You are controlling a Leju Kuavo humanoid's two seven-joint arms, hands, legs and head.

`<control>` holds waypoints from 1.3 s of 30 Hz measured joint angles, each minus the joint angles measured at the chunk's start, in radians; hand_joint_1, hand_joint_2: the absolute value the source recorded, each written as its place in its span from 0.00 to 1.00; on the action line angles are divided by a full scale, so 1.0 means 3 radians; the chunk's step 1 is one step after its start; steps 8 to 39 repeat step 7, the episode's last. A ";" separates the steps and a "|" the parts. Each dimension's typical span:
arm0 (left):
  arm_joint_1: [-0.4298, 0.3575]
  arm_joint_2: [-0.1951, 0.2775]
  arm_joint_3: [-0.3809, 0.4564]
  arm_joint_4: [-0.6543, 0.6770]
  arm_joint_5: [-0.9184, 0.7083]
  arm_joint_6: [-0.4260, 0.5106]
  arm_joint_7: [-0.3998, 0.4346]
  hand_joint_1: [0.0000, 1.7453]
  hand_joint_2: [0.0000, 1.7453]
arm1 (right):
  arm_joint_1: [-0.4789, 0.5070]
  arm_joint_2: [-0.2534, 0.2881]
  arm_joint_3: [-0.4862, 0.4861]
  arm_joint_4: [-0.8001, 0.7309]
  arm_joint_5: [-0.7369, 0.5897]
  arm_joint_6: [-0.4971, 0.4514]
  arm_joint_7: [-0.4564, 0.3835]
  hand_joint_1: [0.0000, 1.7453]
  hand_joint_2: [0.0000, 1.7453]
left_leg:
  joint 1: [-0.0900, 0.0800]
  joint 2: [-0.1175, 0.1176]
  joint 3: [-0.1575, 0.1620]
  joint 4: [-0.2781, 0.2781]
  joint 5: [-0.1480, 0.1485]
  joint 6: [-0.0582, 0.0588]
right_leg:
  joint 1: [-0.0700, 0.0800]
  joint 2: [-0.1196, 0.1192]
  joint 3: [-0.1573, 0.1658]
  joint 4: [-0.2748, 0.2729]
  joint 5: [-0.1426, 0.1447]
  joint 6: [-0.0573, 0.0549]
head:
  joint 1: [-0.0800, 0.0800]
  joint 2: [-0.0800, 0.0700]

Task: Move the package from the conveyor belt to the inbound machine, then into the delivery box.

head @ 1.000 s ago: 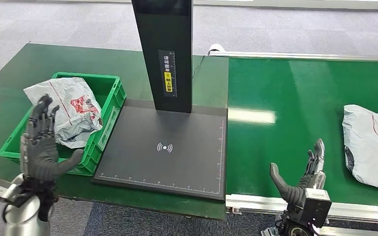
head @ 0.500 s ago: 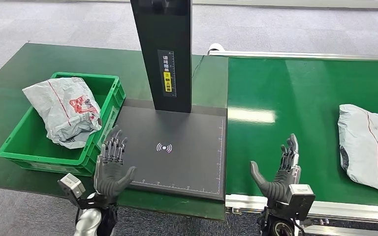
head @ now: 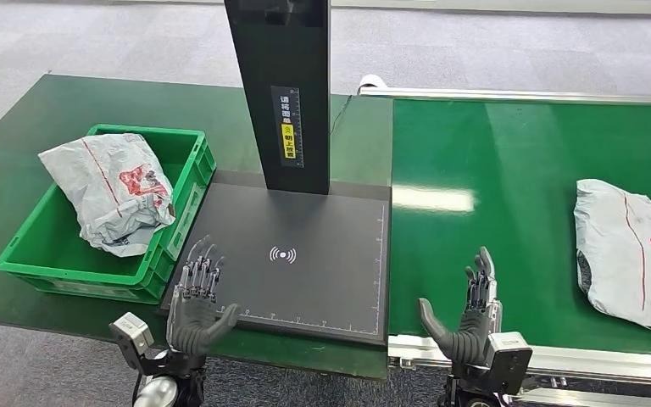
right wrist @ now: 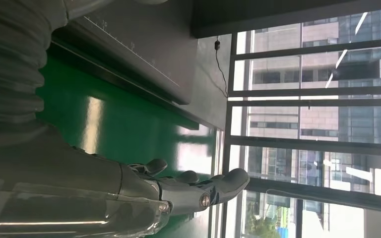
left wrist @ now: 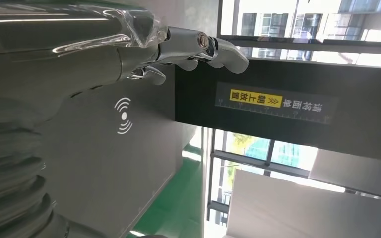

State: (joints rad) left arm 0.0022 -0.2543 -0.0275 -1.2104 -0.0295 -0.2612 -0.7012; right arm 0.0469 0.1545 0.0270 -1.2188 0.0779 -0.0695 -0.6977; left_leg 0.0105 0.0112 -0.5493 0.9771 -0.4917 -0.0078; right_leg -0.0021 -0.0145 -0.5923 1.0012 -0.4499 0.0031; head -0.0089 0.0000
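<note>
While both arms reach in from below, we see the left robot hand (head: 197, 297) spread wide and empty over the near left corner of the scanner pad (head: 305, 254), and the right robot hand (head: 468, 318) likewise wide and empty at the near edge of the belt (head: 509, 170). The package (head: 631, 254) lies flat on the belt, well to the right of that hand. Another package (head: 114, 191) sits in the green box (head: 188, 199) on the table (head: 17, 127), just left of the pad, behind which the black post (head: 284, 93) stands.
</note>
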 joint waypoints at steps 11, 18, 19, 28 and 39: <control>0.0042 -0.0020 0.0000 0.0000 -0.0004 -0.0020 0.0000 0.00 1.00 | 0.0000 0.0000 0.0042 0.0028 0.0024 0.0017 0.0000 0.00 1.00 | 0.0000 0.0000 0.0000 0.0000 0.0000 0.0000 | 0.0000 0.0000 0.0000 0.0000 0.0000 0.0000 | 0.0000 0.0000; 0.0042 -0.0020 0.0000 0.0000 -0.0004 -0.0020 0.0000 0.00 1.00 | 0.0000 0.0000 0.0042 0.0028 0.0024 0.0017 0.0000 0.00 1.00 | 0.0000 0.0000 0.0000 0.0000 0.0000 0.0000 | 0.0000 0.0000 0.0000 0.0000 0.0000 0.0000 | 0.0000 0.0000; 0.0042 -0.0020 0.0000 0.0000 -0.0004 -0.0020 0.0000 0.00 1.00 | 0.0000 0.0000 0.0042 0.0028 0.0024 0.0017 0.0000 0.00 1.00 | 0.0000 0.0000 0.0000 0.0000 0.0000 0.0000 | 0.0000 0.0000 0.0000 0.0000 0.0000 0.0000 | 0.0000 0.0000; 0.0042 -0.0020 0.0000 0.0000 -0.0004 -0.0020 0.0000 0.00 1.00 | 0.0000 0.0000 0.0042 0.0028 0.0024 0.0017 0.0000 0.00 1.00 | 0.0000 0.0000 0.0000 0.0000 0.0000 0.0000 | 0.0000 0.0000 0.0000 0.0000 0.0000 0.0000 | 0.0000 0.0000; 0.0042 -0.0020 0.0000 0.0000 -0.0004 -0.0020 0.0000 0.00 1.00 | 0.0000 0.0000 0.0042 0.0028 0.0024 0.0017 0.0000 0.00 1.00 | 0.0000 0.0000 0.0000 0.0000 0.0000 0.0000 | 0.0000 0.0000 0.0000 0.0000 0.0000 0.0000 | 0.0000 0.0000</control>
